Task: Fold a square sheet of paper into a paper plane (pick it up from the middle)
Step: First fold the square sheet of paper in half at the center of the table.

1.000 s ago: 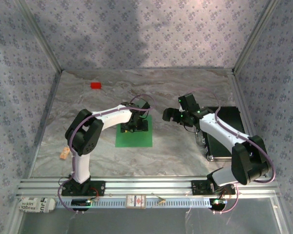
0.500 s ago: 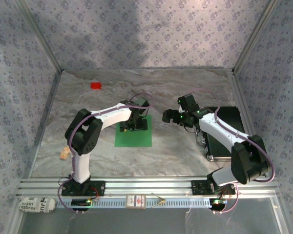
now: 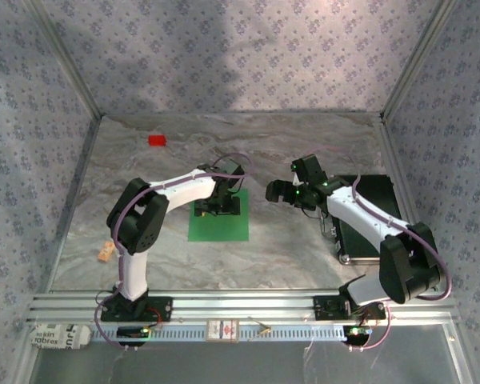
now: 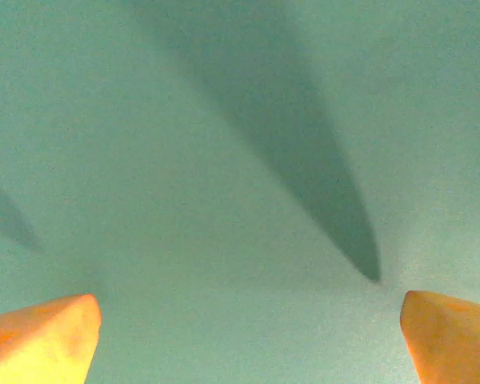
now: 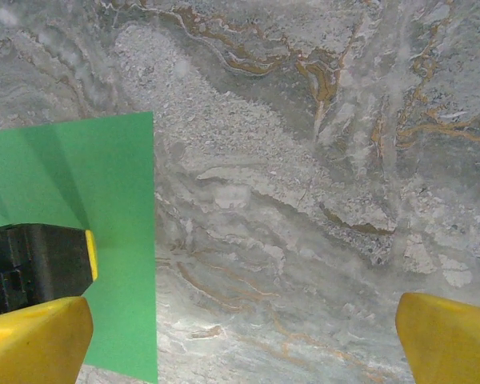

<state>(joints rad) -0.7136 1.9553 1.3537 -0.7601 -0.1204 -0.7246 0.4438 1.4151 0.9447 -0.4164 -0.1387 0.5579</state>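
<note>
Marbled tabletop [image 3: 288, 256]: we find the square sheet of paper [image 3: 220, 230] flat near its middle, the left gripper [image 4: 244, 344] splayed low over the sheet's centre, likely for the middle pinch, the right gripper [image 5: 240, 344] equally splayed, hovering just right.

The square sheet of paper [image 3: 220, 229] is bright green, the table [image 3: 304, 144] grey-veined marble.
</note>
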